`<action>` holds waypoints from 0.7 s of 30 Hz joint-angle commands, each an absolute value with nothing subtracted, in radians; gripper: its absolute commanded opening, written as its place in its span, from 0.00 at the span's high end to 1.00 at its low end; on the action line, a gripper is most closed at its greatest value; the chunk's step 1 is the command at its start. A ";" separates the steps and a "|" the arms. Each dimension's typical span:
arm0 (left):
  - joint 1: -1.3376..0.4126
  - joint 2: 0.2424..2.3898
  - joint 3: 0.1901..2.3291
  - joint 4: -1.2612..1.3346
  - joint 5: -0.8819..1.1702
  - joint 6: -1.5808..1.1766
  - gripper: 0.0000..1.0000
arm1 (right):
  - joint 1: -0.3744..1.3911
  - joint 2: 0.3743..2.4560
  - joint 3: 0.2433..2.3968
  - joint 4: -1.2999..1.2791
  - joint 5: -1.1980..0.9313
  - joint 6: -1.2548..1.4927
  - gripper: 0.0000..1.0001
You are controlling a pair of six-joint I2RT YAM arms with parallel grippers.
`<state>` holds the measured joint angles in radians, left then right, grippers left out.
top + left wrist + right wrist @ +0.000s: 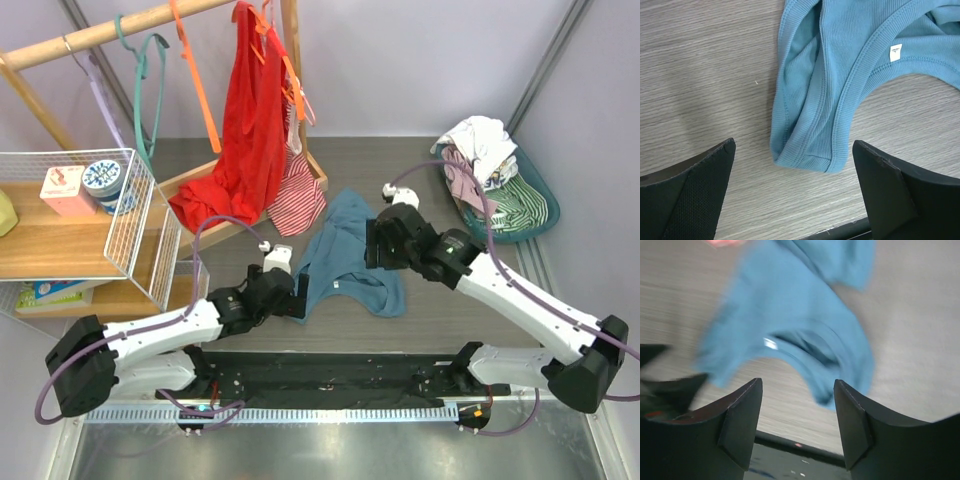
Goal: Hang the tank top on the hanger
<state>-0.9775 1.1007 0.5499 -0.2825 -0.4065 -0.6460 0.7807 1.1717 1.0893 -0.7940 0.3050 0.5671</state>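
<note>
Tank top (pixel 345 255): lies crumpled on the worktop (pixel 400 160), between the two arms and just in front of the wooden rack.
Tank top, left wrist view (pixel 840 75): a folded strap end points toward the camera; a small white label sits at the neckline.
Hanger (pixel 200 95): orange, hooked on the wooden rail (pixel 100 35) by the red garment, well apart from the tank top.
Left gripper (pixel 300 297): at the near left edge of the tank top.
Left jaws (pixel 794 145): wide apart; the strap end lies between them on the worktop, touched by neither.
Right gripper (pixel 380 245): at the right side of the tank top.
Right jaws (pixel 797 384): apart, not closed on the fabric; the blue fabric (pixel 790 315) beyond them is blurred.
Rack contents: a red garment (pixel 245 130) and a striped garment (pixel 297 195) hang beside the hanger.
</note>
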 commanded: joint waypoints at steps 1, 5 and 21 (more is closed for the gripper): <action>-0.973 1.085 0.542 -0.268 -0.448 -0.641 0.00 | 0.837 1.166 1.304 -0.766 0.298 0.474 0.35; -0.973 1.069 0.526 -0.272 -0.437 -0.649 0.00 | 0.879 1.256 1.512 -0.692 0.262 0.413 0.35; -0.973 0.960 0.469 -0.291 -0.430 -0.687 0.00 | 1.034 1.808 2.209 -0.398 0.206 0.235 0.28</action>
